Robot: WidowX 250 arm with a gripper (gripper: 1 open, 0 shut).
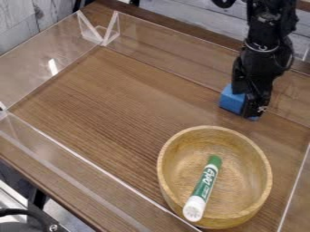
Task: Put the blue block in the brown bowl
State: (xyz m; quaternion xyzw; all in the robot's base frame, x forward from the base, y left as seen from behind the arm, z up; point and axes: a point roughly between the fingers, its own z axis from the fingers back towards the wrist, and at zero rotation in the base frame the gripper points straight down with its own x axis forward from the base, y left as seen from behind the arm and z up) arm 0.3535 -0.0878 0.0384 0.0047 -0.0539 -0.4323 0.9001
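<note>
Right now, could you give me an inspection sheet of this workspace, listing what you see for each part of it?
Surface: wooden table with dark grain, fenced by clear plastic walls.
Job's things: blue block on the table at the gripper's foot, outside the bowl; brown bowl near the front edge, apart from the block.
Clutter: a green and white marker lies in the bowl, its white end resting on the rim.
Grippers: black gripper pointing down, jaws open, over the block's right side; contact cannot be told.
Cables: a dark loop at the bottom left corner, possibly a cable.
Surroundings: pale surface behind the far wall; otherwise nothing seen.
</note>
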